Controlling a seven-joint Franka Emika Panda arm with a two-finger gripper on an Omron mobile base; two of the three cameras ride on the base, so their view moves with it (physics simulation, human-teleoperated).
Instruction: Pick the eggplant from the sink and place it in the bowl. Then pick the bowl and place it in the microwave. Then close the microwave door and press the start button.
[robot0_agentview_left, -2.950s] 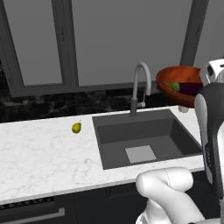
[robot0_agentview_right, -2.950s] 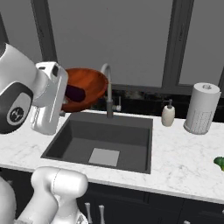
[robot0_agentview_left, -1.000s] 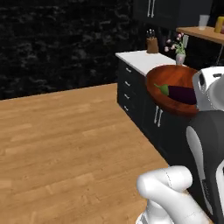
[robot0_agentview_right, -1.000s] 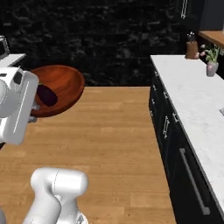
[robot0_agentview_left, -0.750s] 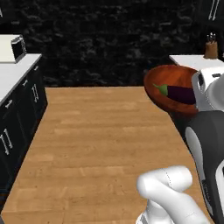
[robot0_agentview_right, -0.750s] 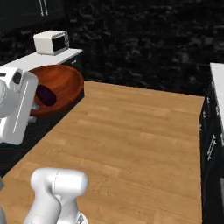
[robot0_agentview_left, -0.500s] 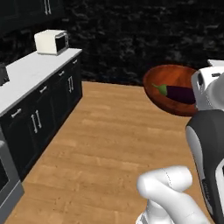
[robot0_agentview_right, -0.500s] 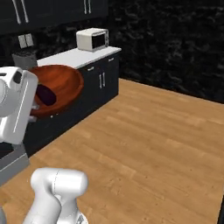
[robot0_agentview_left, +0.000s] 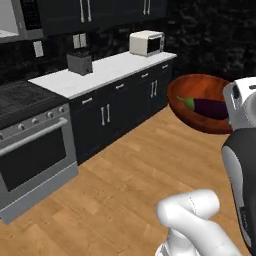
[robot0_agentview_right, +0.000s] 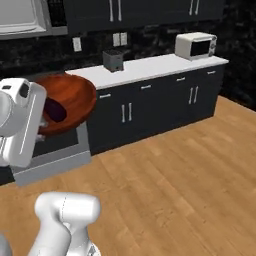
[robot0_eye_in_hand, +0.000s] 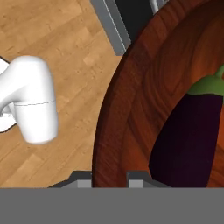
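The reddish-brown bowl (robot0_agentview_left: 200, 117) hangs in the air at the end of my arm, above the wooden floor. My gripper (robot0_eye_in_hand: 111, 180) is shut on the bowl's rim (robot0_eye_in_hand: 118, 109), one fingertip on each side of it. Inside the bowl lies the dark purple eggplant (robot0_agentview_left: 210, 107) with its green stem cap, also seen close up as the eggplant (robot0_eye_in_hand: 188, 135). From the other side the bowl (robot0_agentview_right: 72, 97) sits beside my white hand, the eggplant (robot0_agentview_right: 54, 111) half hidden by it. A corner of the over-range microwave (robot0_agentview_left: 12, 20) shows light grey above the stove. The sink is out of view.
A stove with knobs (robot0_agentview_left: 30, 145) stands at the left, then dark cabinets under a white counter (robot0_agentview_left: 107, 70) carrying a toaster (robot0_agentview_left: 80, 63) and a small white countertop microwave (robot0_agentview_left: 146, 42). Wooden floor (robot0_agentview_left: 115, 190) spreads between me and the cabinets.
The whole picture has swung as the base turned: the stove and the counter with the toaster have come into view. The bowl with the eggplant stays held in the gripper.
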